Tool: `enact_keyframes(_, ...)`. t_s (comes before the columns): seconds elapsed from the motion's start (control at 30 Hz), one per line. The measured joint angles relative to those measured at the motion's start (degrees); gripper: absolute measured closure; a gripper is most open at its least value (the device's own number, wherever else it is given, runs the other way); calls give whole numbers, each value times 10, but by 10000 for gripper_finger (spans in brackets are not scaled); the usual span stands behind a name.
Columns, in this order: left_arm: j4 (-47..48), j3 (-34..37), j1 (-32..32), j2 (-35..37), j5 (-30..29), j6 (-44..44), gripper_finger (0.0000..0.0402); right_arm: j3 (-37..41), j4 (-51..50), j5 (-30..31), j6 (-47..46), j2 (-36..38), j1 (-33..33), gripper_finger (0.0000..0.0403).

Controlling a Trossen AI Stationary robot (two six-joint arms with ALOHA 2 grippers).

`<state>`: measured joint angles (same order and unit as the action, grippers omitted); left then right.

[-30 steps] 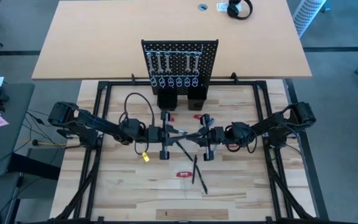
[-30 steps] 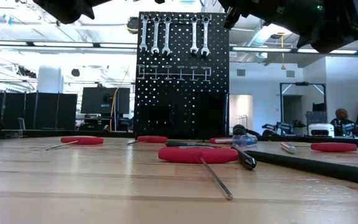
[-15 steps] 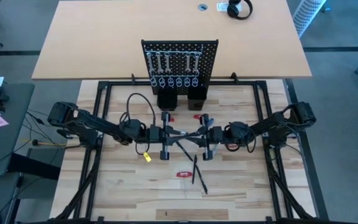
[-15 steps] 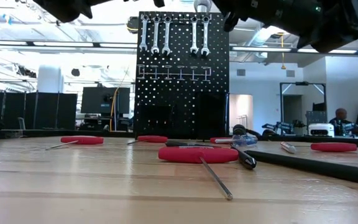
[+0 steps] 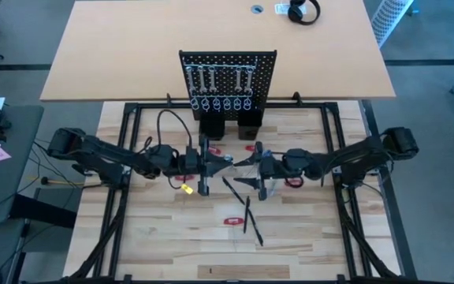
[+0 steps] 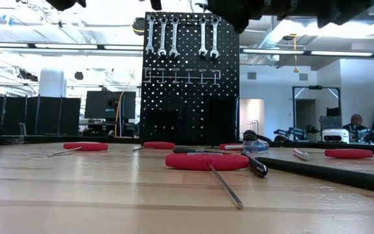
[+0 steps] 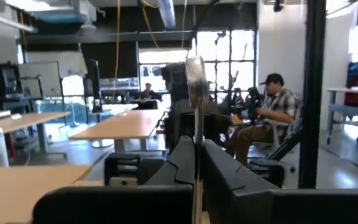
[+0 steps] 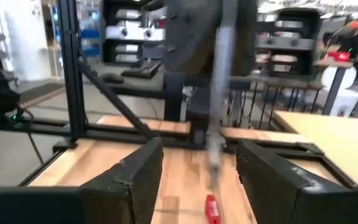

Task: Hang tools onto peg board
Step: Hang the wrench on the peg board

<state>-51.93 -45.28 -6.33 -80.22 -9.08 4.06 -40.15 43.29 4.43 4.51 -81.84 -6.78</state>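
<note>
In front of the peg board [image 5: 228, 83], we hold a wrench [image 7: 195, 93] pinched in our left gripper [image 5: 211, 161] jaws while the right gripper [image 5: 252, 163] faces it with jaws wide, probably to take the wrench over for hanging, other tools [image 5: 247, 214] lying nearer on the tabletop [image 5: 306, 237].

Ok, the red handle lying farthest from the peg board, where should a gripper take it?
Take the red handle at its middle, from straight above, fingers across its narrow width: it lies flat on the table, and a black stick lies close to one end. The left gripper, mid-table, is shut on a wrench; the right gripper faces it, open.
</note>
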Motion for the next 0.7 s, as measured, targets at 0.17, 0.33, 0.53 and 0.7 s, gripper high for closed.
enact_keyframes(0.17, 6, 1, 9, -6, 1, -17, 401, -25, -4, 1, 13, -43, -7, 189)
enact_keyframes(0.33, -1, 6, 9, -5, 2, -18, 401, -41, 14, 3, 17, -79, -6, 219)
enact_keyframes(0.53, 2, 6, 9, -4, 4, -19, 401, -44, 18, 5, 20, -81, -6, 291)
enact_keyframes(0.7, 3, 5, 9, -4, 9, -17, 401, -44, 3, 7, 5, -70, -6, 373)
